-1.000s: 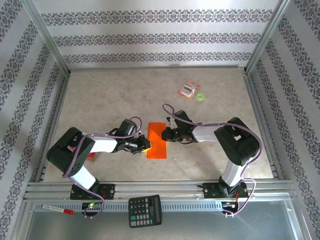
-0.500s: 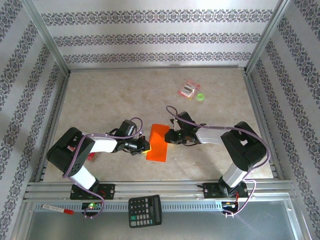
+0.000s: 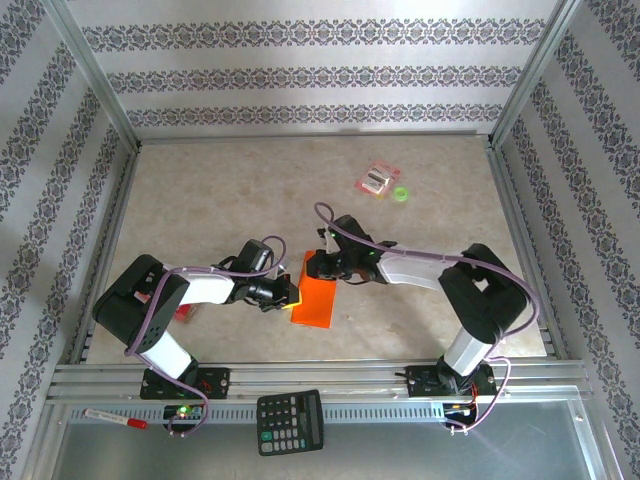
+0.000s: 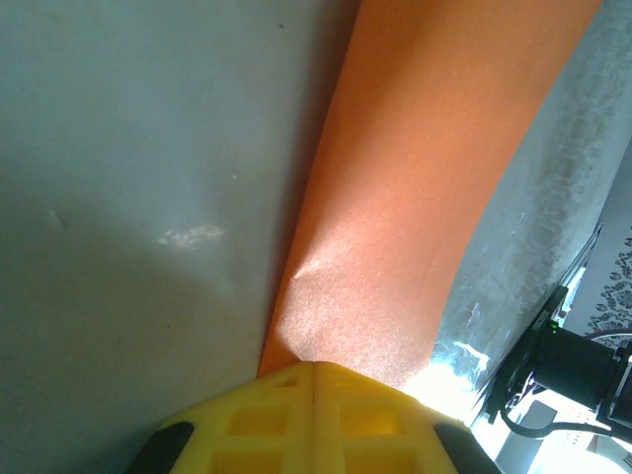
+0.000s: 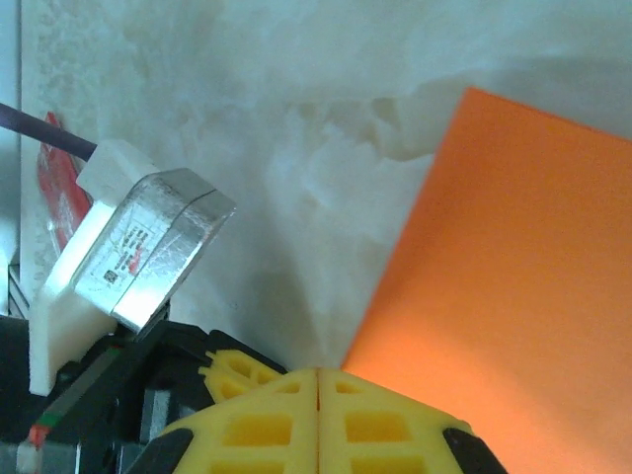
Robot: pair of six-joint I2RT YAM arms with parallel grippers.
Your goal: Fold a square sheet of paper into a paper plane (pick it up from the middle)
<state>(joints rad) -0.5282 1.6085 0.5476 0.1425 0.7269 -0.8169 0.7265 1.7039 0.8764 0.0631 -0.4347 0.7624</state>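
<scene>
1. Beige, marbled tabletop: matte and flat. It is fenced by aluminium rails and by walls in grey-patterned wallpaper. Bare surface stretches across its far and left parts.
2. The two black-and-white arms reach inward from the near edge, and purple cables loop over them. They meet near the tabletop's middle.
3. The square sheet of paper is bright orange, thin and sharp-edged. From above it shows as a narrow, tilted oblong between the two arms, and its far-left corner is raised off the surface.
4. The black calculator lies on the metal ledge at the near edge, well apart from the paper.
5. The left end effector has its yellow fingers pressed together on the paper's near-left edge. In the left wrist view a small dimple creases the sheet just beyond them.
6. The right end effector is likewise closed, and the paper's edge runs towards its fingertips.
7. A small pink-red packet and a green ring lie close together, far right.
</scene>
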